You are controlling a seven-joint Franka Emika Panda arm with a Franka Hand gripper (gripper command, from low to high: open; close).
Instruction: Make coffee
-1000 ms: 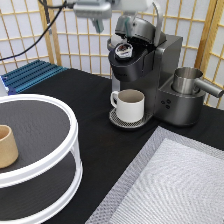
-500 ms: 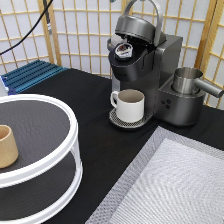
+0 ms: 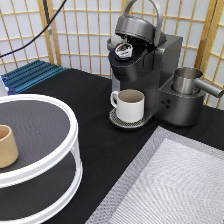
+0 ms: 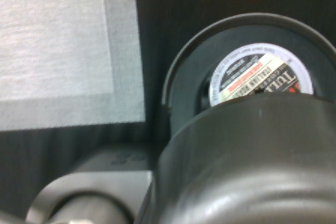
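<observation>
Currently the gripper is sitting outside the exterior view, so its jaws cannot be judged. The pod (image 3: 124,49) is sitting seated in the coffee maker's (image 3: 150,75) open holder, mug (image 3: 130,105) waiting underneath to catch the brew.

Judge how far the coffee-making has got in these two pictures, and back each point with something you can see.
Done: the coffee pod sits in the brewer's open holder, its printed foil top facing up, and the white mug stands on the drip tray below. In hand: nothing; the tool is not in the exterior view. Left: the brewer's lid is raised, and no coffee is visibly flowing into the mug.
</observation>
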